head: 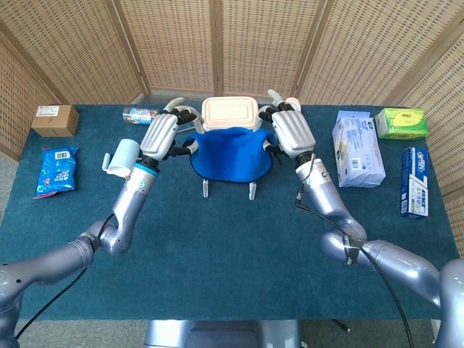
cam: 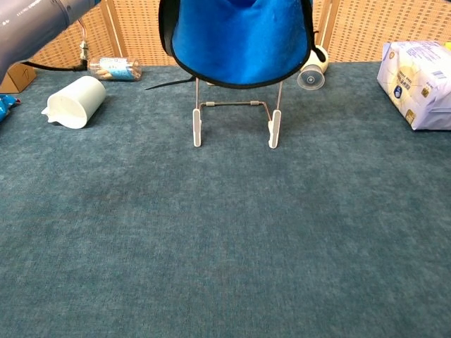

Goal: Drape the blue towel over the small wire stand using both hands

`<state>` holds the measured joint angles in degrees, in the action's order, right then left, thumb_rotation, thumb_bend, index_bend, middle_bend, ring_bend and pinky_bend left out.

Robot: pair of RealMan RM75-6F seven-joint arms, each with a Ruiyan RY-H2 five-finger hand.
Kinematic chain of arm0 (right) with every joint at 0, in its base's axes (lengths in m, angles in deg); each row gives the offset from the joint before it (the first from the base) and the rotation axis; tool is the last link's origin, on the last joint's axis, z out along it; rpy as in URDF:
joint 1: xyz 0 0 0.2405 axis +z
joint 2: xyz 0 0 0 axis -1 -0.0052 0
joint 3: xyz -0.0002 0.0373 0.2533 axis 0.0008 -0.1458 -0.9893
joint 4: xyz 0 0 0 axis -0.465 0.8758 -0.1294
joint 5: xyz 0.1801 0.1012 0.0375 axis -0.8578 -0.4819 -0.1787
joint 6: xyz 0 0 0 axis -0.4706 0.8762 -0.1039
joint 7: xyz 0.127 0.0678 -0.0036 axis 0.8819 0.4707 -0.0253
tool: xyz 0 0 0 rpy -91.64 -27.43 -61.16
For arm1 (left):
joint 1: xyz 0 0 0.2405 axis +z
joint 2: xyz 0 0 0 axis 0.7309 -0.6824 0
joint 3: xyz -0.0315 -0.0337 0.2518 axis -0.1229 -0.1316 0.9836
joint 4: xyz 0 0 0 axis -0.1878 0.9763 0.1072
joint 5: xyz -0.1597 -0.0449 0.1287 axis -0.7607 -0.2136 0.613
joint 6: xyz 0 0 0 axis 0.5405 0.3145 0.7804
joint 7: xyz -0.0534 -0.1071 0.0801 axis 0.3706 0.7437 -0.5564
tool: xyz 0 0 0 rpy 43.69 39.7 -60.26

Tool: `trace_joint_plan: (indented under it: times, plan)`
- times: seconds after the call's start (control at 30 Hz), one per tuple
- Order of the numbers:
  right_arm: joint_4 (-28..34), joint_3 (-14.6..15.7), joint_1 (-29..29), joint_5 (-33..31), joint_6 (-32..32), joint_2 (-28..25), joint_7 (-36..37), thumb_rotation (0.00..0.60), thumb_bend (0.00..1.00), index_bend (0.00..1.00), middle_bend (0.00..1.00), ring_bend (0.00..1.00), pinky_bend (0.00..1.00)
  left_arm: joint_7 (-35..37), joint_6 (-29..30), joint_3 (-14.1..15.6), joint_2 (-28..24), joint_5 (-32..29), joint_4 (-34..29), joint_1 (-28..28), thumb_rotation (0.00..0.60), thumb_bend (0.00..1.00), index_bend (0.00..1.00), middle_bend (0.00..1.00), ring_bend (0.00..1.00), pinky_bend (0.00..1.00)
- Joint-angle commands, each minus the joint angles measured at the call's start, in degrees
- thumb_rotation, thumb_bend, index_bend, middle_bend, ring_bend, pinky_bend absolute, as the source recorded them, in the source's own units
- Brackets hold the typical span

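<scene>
A white pitcher (cam: 75, 101) lies on its side on the teal cloth-covered table (head: 232, 254), with a cardboard box (head: 55, 119) and a blue snack packet (head: 56, 171) further left. A cream lidded container (head: 230, 114) sits at the back. A wipes pack (head: 357, 148), a green box (head: 401, 123) and a blue-white box (head: 414, 182) lie at the right.

Blue towel (cam: 239, 42) hangs above the wire stand (cam: 235, 120).

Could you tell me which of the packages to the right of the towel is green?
The small green box at the far back right corner; the tissue pack beside it and the long box are white and blue.
</scene>
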<state>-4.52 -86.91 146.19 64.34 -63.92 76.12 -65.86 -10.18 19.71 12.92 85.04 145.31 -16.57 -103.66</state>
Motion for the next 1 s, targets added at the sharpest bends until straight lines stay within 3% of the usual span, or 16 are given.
trace_joint_plan:
  times: [0.03,1.0]
  plan:
    - [-0.9,0.5,0.0,0.2,0.3,0.5,0.2,0.600,0.44,1.00,0.40,0.03,0.20,0.8,-0.3,0.8,0.9,0.3,1.2,-0.2,0.600,0.50,0.81,0.44,0.31,0.11]
    - [-3.4,1.9,0.0,1.8,0.5,2.8,2.4,0.600,0.44,1.00,0.40,0.03,0.20,2.7,-0.3,2.7,1.5,-0.1,3.2,2.0,0.600,0.50,0.82,0.44,0.31,0.10]
